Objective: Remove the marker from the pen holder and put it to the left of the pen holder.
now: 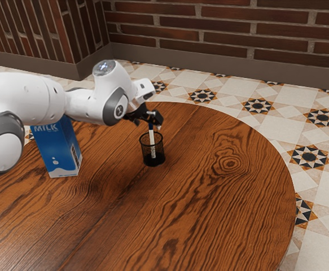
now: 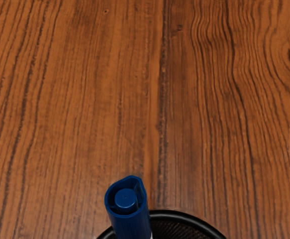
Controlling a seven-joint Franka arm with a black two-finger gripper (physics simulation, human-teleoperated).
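Plainly blue-capped, white-bodied marker (image 2: 130, 221)

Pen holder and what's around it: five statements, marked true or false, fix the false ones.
1. The marker stands in the pen holder. True.
2. The marker's blue end points down into the pen holder. False: the blue end is up, above the rim.
3. The gripper is above the pen holder's rim. True.
4. The pen holder lies on its side. False: it stands upright on the table.
5. The milk carton stands toward the exterior view's left from the pen holder. True.
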